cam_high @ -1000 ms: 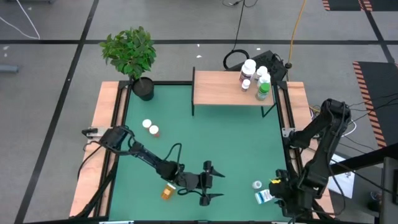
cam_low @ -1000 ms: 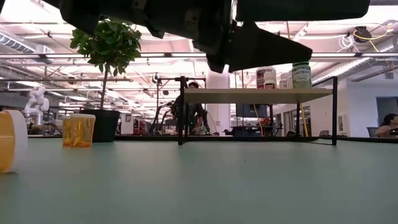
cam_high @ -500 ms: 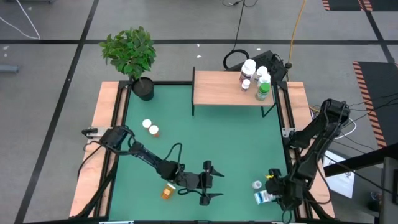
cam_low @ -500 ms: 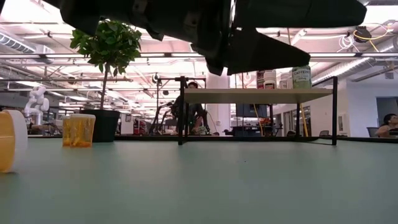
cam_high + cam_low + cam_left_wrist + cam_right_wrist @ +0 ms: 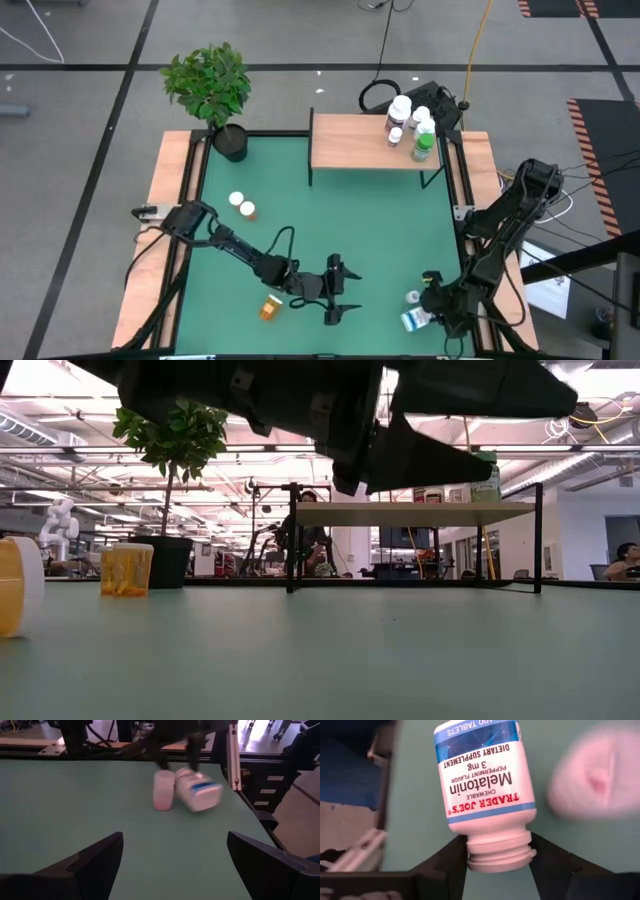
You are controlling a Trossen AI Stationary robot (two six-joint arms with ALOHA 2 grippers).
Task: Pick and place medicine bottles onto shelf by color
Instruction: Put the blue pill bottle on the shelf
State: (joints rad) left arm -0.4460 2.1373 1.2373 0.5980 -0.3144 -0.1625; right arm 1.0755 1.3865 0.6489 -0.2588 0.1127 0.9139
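My right gripper is near the table's near right corner, shut on a white bottle with a blue label, which fills the right wrist view. A small white bottle stands upright right beside it, and also shows in the left wrist view. My left gripper is open and empty above the table's near middle, pointing at those two bottles. An amber-orange bottle lies on its side behind it. The wooden shelf stands at the far edge. My right gripper pinches the blue-labelled bottle by its bare white neck between its two fingers, one on each side of the neck. The bottle's body points away from the fingers and sits tilted. I cannot tell whether its base rests on the table.
Several bottles stand on the shelf's right end. A white-capped bottle and an orange one stand at the table's left middle. A potted plant stands at the far left corner. Wooden rails edge the table.
My right gripper has come down toward the table, and the blue-labelled bottle has barely moved, ending just nearer than the small white bottle.
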